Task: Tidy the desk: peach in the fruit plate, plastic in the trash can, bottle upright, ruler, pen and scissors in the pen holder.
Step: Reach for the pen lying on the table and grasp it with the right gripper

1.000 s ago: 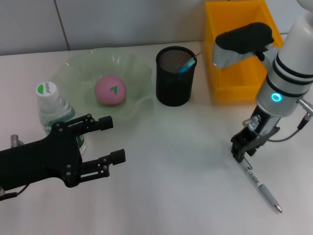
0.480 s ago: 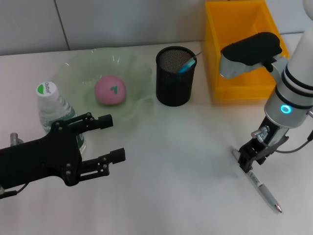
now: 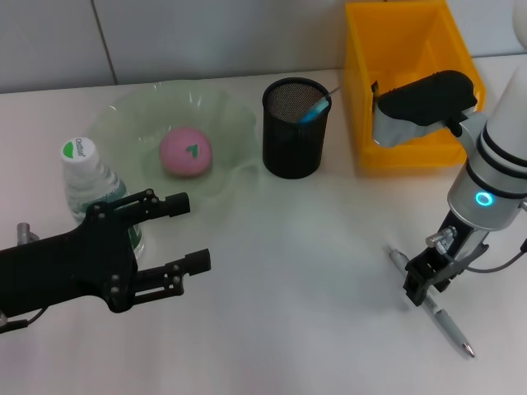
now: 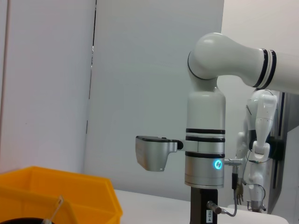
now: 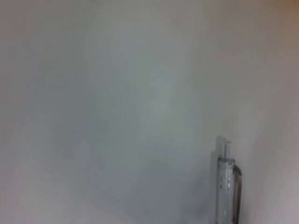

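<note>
Head view: right gripper [image 3: 422,282] down at the desk's [image 3: 305,271] near right part, fingers part open just above the pen [image 3: 435,311], which lies flat on the desk, one end poking out beyond the fingers on each side. Left gripper [image 3: 191,234] hovers at the near left, fingers spread wide, holding nothing. One bottle [image 3: 92,188] upright beside the left gripper. One peach [image 3: 186,152] in the green fruit plate [image 3: 228,118]. One black mesh pen holder [image 3: 295,129], something blue inside. One yellow trash can [image 3: 401,62] at the far right. Desk white; grey panelled wall behind.

Left wrist view: right arm [image 4: 204,140], trash can rim [image 4: 65,184], plain wall.

Right wrist view: pen end [image 5: 227,186] on bare desk.
</note>
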Available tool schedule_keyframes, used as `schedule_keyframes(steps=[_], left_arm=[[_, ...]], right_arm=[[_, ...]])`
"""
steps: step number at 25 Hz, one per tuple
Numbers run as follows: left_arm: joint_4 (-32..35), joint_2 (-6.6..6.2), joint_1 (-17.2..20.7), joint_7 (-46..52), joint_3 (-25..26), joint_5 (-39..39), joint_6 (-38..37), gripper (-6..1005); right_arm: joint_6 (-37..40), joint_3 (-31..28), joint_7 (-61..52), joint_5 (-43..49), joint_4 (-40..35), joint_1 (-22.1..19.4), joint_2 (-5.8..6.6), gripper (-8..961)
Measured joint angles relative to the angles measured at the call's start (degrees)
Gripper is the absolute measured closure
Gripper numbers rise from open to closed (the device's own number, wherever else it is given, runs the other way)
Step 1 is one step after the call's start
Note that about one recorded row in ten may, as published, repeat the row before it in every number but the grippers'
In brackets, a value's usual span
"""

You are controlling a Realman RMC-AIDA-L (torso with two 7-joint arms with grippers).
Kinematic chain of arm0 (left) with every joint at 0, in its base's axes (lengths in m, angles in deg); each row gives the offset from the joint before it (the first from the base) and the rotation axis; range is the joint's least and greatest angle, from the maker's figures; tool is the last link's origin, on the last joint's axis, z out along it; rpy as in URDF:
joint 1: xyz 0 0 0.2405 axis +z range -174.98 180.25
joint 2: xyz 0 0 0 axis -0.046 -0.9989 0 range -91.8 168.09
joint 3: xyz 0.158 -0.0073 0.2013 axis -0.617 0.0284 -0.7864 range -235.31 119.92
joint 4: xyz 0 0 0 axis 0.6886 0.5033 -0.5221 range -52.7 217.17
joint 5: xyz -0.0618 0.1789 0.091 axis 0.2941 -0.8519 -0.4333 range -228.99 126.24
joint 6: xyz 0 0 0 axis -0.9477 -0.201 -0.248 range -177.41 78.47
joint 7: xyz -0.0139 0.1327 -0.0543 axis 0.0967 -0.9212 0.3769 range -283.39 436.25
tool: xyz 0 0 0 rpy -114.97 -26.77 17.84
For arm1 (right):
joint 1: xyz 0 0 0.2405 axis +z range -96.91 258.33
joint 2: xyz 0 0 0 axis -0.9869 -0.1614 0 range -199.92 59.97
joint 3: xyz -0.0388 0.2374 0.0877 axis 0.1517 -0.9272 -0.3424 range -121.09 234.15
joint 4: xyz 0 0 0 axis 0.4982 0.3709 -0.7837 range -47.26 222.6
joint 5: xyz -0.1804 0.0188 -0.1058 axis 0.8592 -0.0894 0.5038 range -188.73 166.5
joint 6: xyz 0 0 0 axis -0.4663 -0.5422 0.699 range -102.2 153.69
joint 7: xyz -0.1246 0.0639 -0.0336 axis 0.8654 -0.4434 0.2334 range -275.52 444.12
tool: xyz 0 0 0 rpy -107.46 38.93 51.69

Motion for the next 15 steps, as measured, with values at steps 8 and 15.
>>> schedule_keyframes(steps=[8, 15], left_arm=[[0.0, 0.0, -0.06, 0.07, 0.0, 0.07, 0.0, 238], [-0.04, 0.0, -0.08, 0.28, 0.0, 0.17, 0.11, 238]], right_arm=[[-0.6, 1.17, -0.01, -0.36, 0.09, -0.11, 0.0, 581], [-0.87, 1.18, -0.01, -0.39, 0.48, -0.05, 0.0, 592]])
